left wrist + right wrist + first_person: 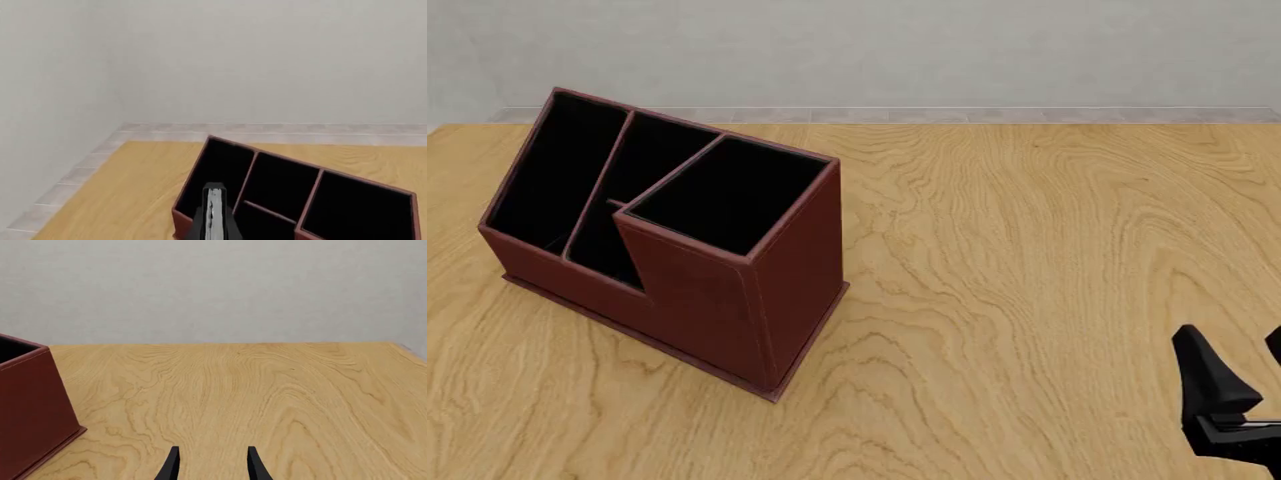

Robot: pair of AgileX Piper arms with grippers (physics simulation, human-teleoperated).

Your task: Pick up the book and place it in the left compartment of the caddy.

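- The book (213, 212) shows only in the left wrist view, spine-edge on with white pages between black covers, clamped between the left hand's (213, 227) dark fingers.
- It hangs away from the caddy (681, 240), only lining up with its end compartment in that view.
- The caddy stands angled on the wooden table (1028, 260), left of centre.
- The right hand (212, 465) rests spread and empty, low at the table's right, well apart from the caddy.
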